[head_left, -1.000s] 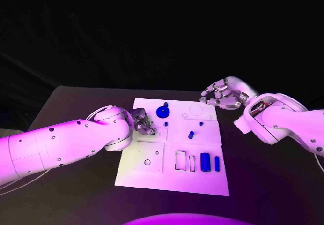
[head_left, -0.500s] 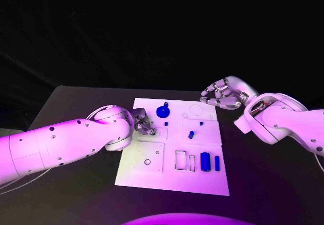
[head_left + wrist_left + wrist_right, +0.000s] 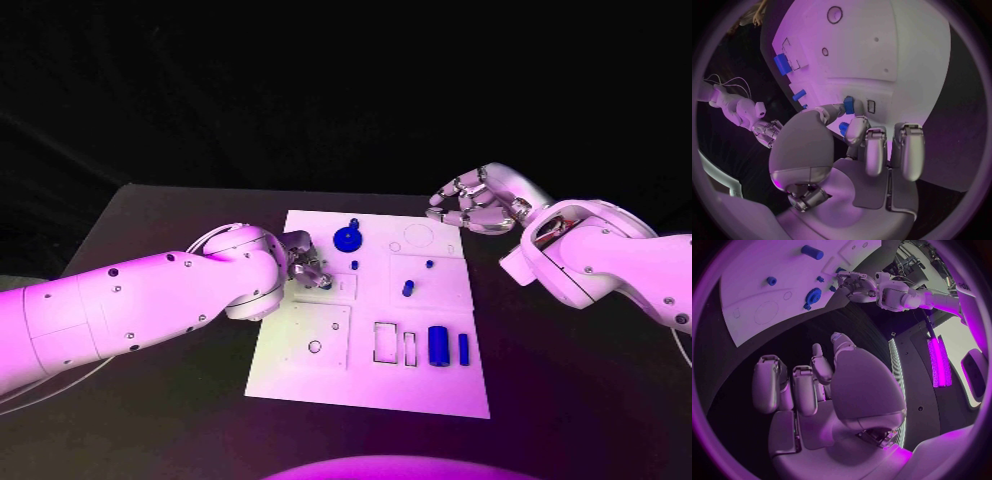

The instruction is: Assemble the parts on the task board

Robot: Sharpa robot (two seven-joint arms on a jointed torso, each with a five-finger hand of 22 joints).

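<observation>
Left hand (image 3: 856, 134) pinches a small blue part (image 3: 848, 105) over the task board (image 3: 320, 360); right hand (image 3: 476, 205) idle, fingers curled on nothing; several parts look unseated

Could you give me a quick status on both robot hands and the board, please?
Left robot hand pinching a small blue part over the task board. Right robot hand off the board's far corner, holding nothing. Nothing blocking.
</observation>
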